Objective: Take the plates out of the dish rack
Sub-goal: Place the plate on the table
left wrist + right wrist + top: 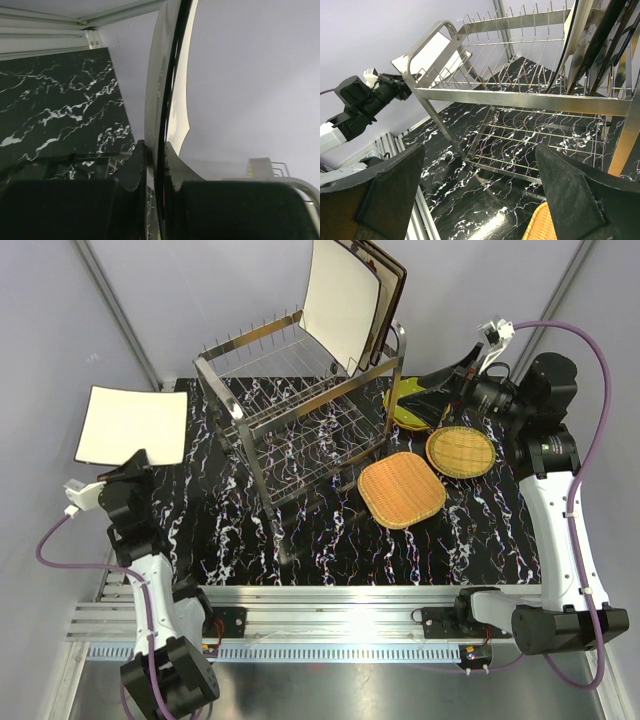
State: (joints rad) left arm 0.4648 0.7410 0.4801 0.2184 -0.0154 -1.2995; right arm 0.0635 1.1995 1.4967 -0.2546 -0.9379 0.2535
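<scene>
Black stone with white veins covered the table [330, 540] I worked over. On it stood the dish rack [300, 430], made of shiny wire and two shelves high. At its far right end leaned a big cream plate [340, 300] with dark plates [392, 285] behind it. I could not count those, and the top view cut off their upper edges. Another cream square plate [130, 425] hung over the table's left edge, held by my left gripper [138, 462]. From above, the grip showed at the plate's near edge. The left wrist view showed the thin plate rim [167, 75] pinched tight between the two fingers [131, 172]. Right of the rack lay a squarish woven plate [400, 490] and a round woven plate [460, 452], just beside each other. A green plate [402, 405] behind them was half hidden by my right gripper [430, 383]. Its fingers [395, 185] stood wide apart with nothing between them, facing the rack [520, 95]. Only that wrist view showed the prongs up close.
</scene>
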